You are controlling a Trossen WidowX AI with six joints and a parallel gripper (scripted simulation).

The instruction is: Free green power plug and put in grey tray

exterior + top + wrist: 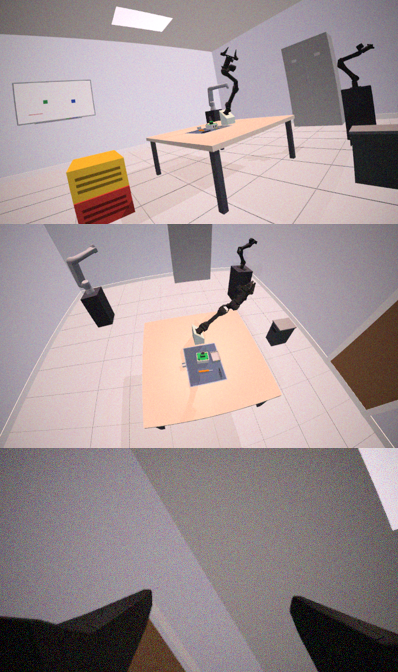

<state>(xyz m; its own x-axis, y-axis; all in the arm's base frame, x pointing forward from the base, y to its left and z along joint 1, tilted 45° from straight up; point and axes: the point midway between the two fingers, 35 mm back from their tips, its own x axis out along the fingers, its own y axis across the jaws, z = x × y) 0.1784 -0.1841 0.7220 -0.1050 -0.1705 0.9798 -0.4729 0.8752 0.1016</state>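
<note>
Pincer is spread wide, up high w/ lots of room, well above the tabletop. Green plug sits on the board, btwn mat's edges, nr pale tray; orange tool lies nearby.

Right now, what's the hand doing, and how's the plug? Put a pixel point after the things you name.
Gripper (pixel 253 285) (pixel 231 50) (pixel 221 600) open, raised high, holding nothing. Plug (pixel 211 122) at board (pixel 198 357). Nothing seen blocking it.
</note>
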